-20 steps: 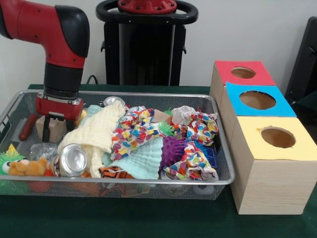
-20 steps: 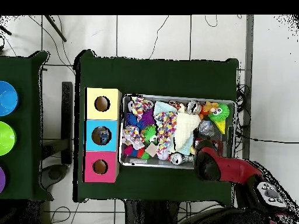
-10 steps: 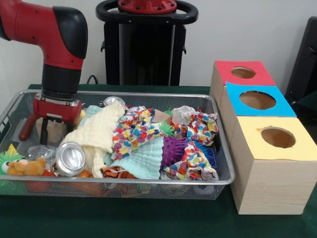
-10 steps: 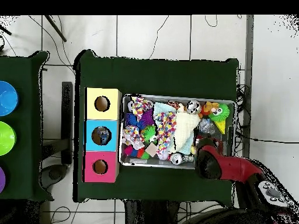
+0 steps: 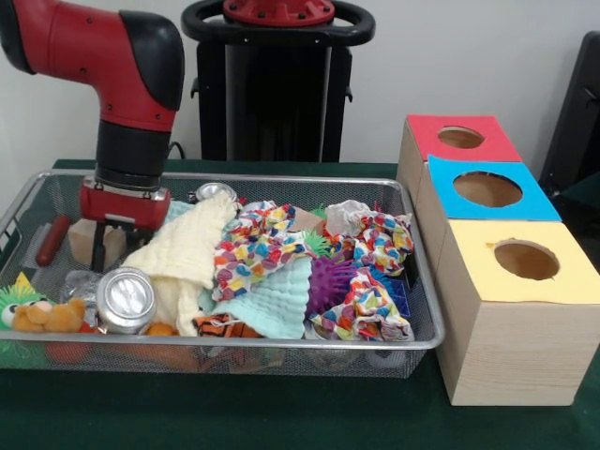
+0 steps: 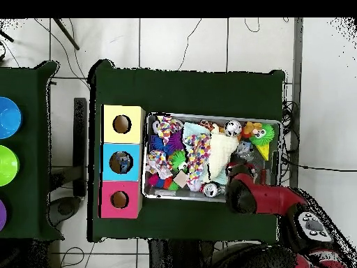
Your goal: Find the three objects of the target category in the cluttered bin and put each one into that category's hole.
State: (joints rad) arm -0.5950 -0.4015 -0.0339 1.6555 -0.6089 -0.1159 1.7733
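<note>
My gripper [image 5: 112,247] reaches down into the left end of the mesh bin [image 5: 424,281], fingers apart and holding nothing. It stands at a wooden block [image 5: 82,239], beside the pale yellow cloth [image 5: 183,253]. Just in front lies a silver can [image 5: 125,300]; a second can [image 5: 216,191] sits at the back. A red-brown cylinder [image 5: 53,239] lies left of the block. The red [image 5: 459,139], blue [image 5: 487,190] and yellow [image 5: 525,261] hole boxes stand to the right of the bin. In the overhead view the arm [image 6: 245,195] covers the gripper.
The bin also holds multicoloured cloths [image 5: 251,246], a mint cloth [image 5: 272,302], a purple spiky ball [image 5: 328,281], crumpled clear plastic [image 5: 77,281], a green fuzzy toy [image 5: 17,300] and an orange plush [image 5: 52,317]. Coloured bowls [image 6: 7,117] sit on another table.
The arm and gripper have shifted a little to the right in the front view, closer to the yellow cloth. The front silver can has nudged slightly left.
</note>
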